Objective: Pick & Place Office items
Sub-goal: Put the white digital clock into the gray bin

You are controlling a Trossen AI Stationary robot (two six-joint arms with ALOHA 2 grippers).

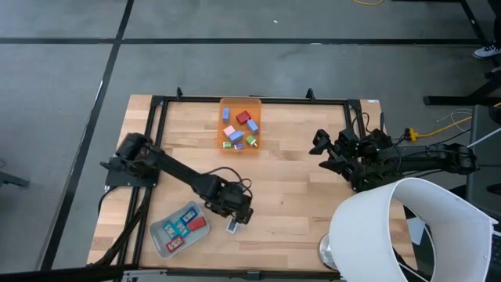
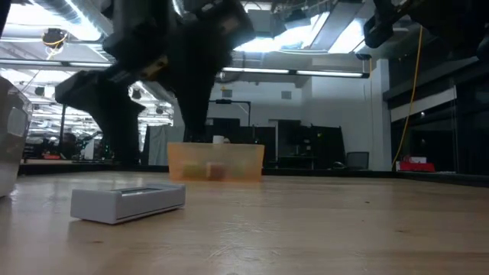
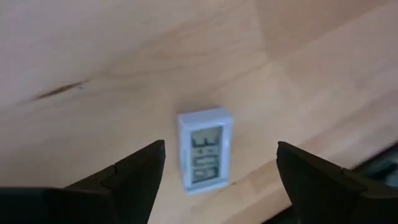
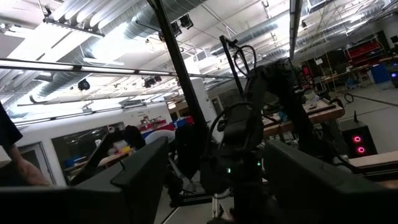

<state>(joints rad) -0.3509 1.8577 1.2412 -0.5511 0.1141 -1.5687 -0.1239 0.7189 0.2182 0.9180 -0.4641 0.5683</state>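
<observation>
Presently noted, nearest the front edge of the table: pale grey tray holding several blue, red and teal office items. Just beside the tray, a small white flat piece lying on bare wood, with left end effector directly above it, fingers spread apart either side, not touching. Farther back, translucent orange bin containing more pieces: red, blue, green, white. Right end effector parked raised at the right side, well apart from bin and tray, fingers apart, nothing held.
</observation>
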